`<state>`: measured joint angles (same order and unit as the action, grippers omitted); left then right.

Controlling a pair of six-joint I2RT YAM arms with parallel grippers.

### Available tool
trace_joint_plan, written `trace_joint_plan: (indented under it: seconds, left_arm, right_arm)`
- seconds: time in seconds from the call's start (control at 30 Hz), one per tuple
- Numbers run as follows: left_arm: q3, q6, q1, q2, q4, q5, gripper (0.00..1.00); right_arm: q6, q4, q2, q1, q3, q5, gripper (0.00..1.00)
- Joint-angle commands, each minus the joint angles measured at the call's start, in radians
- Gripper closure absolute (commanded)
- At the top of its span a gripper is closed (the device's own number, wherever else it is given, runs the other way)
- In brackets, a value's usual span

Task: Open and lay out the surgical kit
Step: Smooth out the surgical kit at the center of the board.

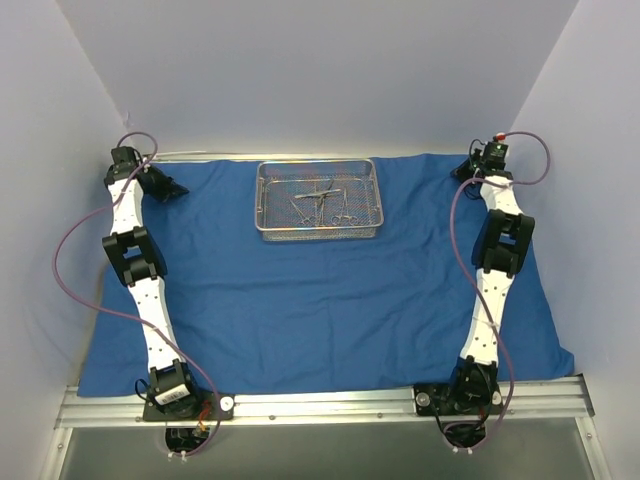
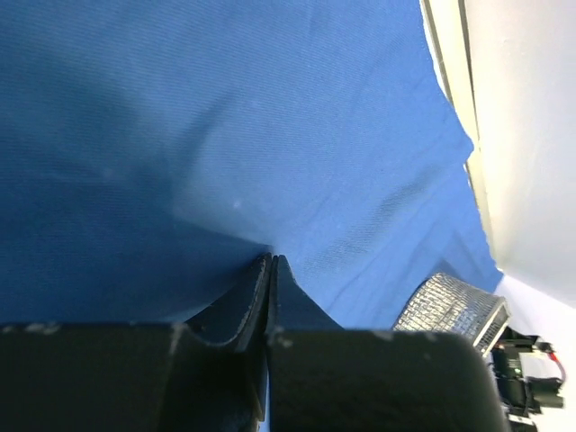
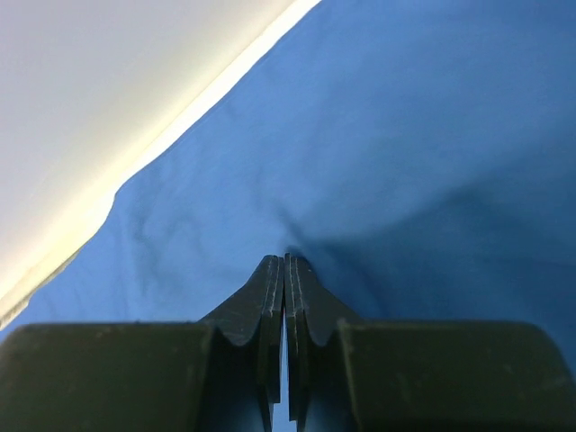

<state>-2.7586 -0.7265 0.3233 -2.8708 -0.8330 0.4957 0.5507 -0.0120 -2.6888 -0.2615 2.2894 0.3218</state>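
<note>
Closed tight, the left gripper (image 2: 272, 263) and right gripper (image 3: 284, 261) each seemingly pinch a far corner of the large royal-blue cloth wrap (image 1: 320, 310) to spread it flat under the shallow silver wire-mesh tray (image 1: 318, 233) between them.

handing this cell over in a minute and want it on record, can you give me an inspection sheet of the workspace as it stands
surface: covered by the royal-blue cloth wrap, spread open with light creases
job's things: shallow silver wire-mesh tray sits on the cloth at far centre; thin steel ring-handled instruments lie inside it, none laid out on the cloth
clutter: nothing seen
claws: left claw shut at the far left corner, cloth puckered into its tips; right claw shut at the far right corner, cloth puckered likewise
cables: purple cables loop beside both arms, clear of the tray
surroundings: pale plain walls; metal rail along the near edge
</note>
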Motion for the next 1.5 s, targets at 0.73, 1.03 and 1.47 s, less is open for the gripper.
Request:
trace_joint_plan:
  seconds: [0.73,1.03,1.47]
  left_arm:
    - [0.197,0.110,0.000,0.361,0.083,-0.084,0.77]
    - [0.718,0.213,-0.035,0.706,-0.013,-0.241,0.79]
    - [1.022,0.272,0.003,0.696,0.015,-0.324,0.83]
  right_arm:
    - [-0.178,-0.197,0.291,-0.042,-0.106,-0.041,0.99]
    - [-0.086,-0.183,0.622,-0.027,-0.615,-0.009,0.99]
    - [-0.146,-0.273,0.632,-0.062,-0.818,-0.231,1.00]
